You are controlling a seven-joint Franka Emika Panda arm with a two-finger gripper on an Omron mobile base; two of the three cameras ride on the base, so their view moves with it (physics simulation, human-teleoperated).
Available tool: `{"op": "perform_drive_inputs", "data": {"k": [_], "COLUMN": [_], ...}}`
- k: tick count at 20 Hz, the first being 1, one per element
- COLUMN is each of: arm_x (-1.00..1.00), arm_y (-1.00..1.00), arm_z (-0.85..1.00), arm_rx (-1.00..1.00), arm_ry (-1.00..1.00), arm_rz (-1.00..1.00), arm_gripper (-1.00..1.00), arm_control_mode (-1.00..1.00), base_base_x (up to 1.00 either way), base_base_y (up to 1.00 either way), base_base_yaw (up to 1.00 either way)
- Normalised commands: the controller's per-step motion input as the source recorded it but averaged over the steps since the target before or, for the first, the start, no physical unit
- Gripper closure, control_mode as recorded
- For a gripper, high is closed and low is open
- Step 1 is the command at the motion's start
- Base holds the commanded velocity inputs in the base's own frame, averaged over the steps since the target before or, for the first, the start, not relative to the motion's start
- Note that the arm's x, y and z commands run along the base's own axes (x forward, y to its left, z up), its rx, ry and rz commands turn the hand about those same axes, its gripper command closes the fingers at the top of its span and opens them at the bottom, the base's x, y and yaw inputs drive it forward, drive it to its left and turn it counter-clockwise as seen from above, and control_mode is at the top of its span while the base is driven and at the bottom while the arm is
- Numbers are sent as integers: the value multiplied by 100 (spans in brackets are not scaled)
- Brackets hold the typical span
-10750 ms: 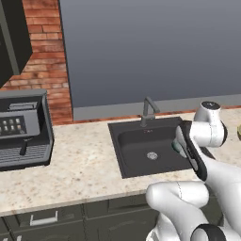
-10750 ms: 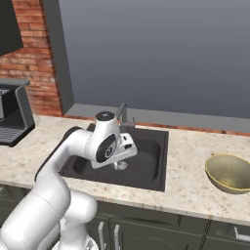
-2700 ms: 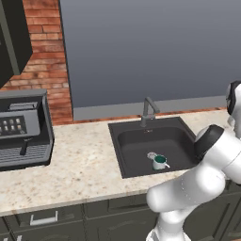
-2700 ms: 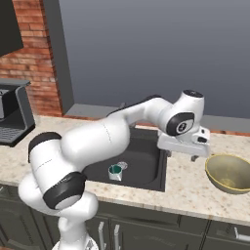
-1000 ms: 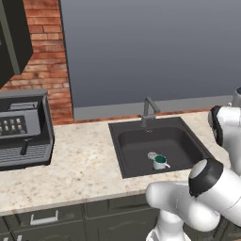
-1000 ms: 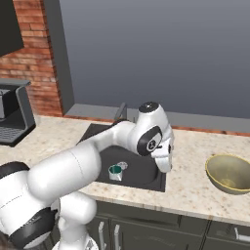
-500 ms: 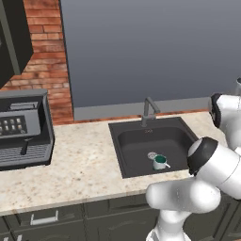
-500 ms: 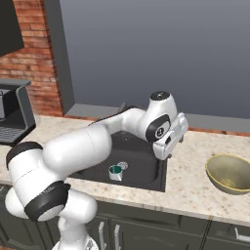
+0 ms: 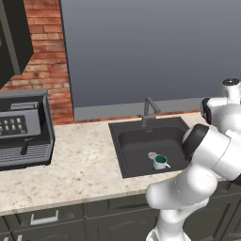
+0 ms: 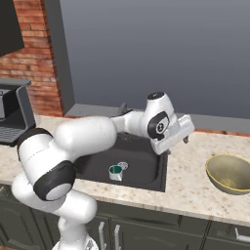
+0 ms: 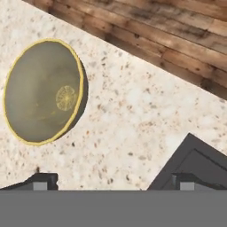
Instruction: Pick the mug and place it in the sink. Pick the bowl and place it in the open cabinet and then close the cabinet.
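Speckled stone table (image 9: 84,174) runs under a brick wall in the left base view, where the mug (image 9: 160,162) sits upright in the sink (image 9: 136,143) by the drain. From the right base view, the gripper (image 10: 184,137) hangs over the table between sink and bowl (image 10: 229,173), with nothing in it. In the hand view the fingers (image 11: 39,181) stand wide apart. The mug step looks done; next the gripper must travel to the bowl's rim and descend.

A speckled beige stone counter (image 9: 84,169) runs below a flat grey wall (image 9: 141,47). Red brick (image 9: 47,70) stands left, behind a coffee machine (image 9: 23,127). Dark cupboard fronts (image 10: 146,229) sit underneath.
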Motion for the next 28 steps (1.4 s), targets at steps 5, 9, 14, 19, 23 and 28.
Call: {"op": "perform_drive_inputs", "data": {"k": [5,9,14,19,23,28], "arm_x": [5,0,0,0,0,0], "arm_y": [-44,-46,-36,-32,-25,-28], "arm_z": [-14,-10,-13,-15,-17,-21], "arm_rx": [0,3,2,0,0,0], "arm_ry": [-11,-12,-4,-2,-3,-6], "arm_rz": [-4,0,0,-2,-3,-3], "arm_gripper": [-100,-100,-100,-100,-100,-100], "arm_control_mode": [-100,-100,-100,-100,-100,-100], "base_base_x": [0,0,0,0,0,0], "base_base_y": [0,0,0,0,0,0], "base_base_yaw": [0,0,0,0,0,0]}}
